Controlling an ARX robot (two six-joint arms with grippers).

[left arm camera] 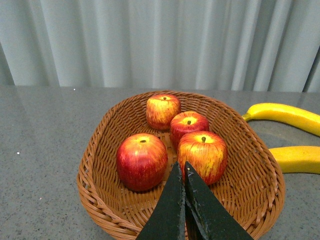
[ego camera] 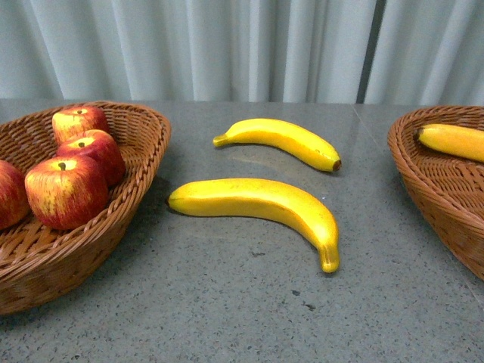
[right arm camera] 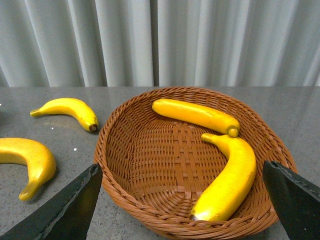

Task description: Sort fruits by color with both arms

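Two yellow bananas lie on the grey table: a near one [ego camera: 265, 206] and a far one [ego camera: 281, 139]. Several red apples [ego camera: 66, 189] sit in the left wicker basket [ego camera: 144, 147]. The right wicker basket [ego camera: 431, 178] holds a banana [ego camera: 452, 140]. In the left wrist view my left gripper [left arm camera: 184, 170] is shut and empty, just above the basket [left arm camera: 100, 150] in front of the apples [left arm camera: 202, 155]. In the right wrist view my right gripper [right arm camera: 182, 172] is open wide and empty over the basket [right arm camera: 145, 200], which holds two bananas [right arm camera: 227, 180] [right arm camera: 196, 115]. Neither arm shows in the front view.
Pale curtains [ego camera: 227, 45] hang behind the table's far edge. The two loose bananas also show in the right wrist view, the near one [right arm camera: 30, 160] and the far one [right arm camera: 67, 110], beside the basket. Grey table surface [ego camera: 227, 302] runs between the baskets.
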